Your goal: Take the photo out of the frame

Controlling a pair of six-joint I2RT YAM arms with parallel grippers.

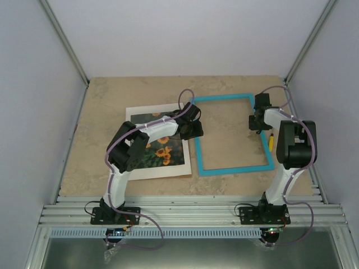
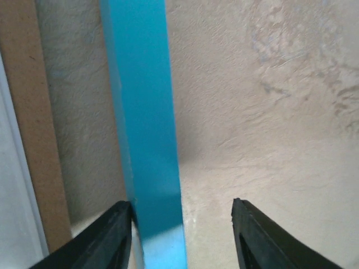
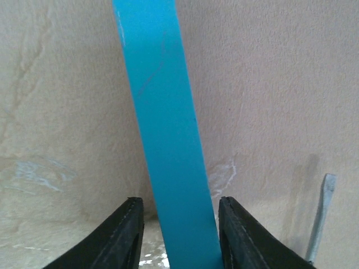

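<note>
**Item 1. The frame** (image 1: 233,169): turquoise rectangle lying flat on the counter (image 1: 101,112). Its opening is empty and bare stone shows through. It spans from one pincer to the other.

**Item 2. Left pincer** (image 2: 180,204): released, jaws straddling the frame's left bar. The bar sits close to one finger, with a clear gap at the other.

**Item 3. Right pincer** (image 3: 179,200): released, astride the opposite bar with slight clearance. Straddling two sides probably comes from having just set the frame down.

**Item 4. The photo** (image 1: 167,152): outside the frame, just left of the left pincer. It lies face up on a white sheet (image 1: 160,172). Removal looks complete.

**Item 5. Screwdriver** (image 3: 320,218): just right of the right pincer, clear of the bar.
</note>
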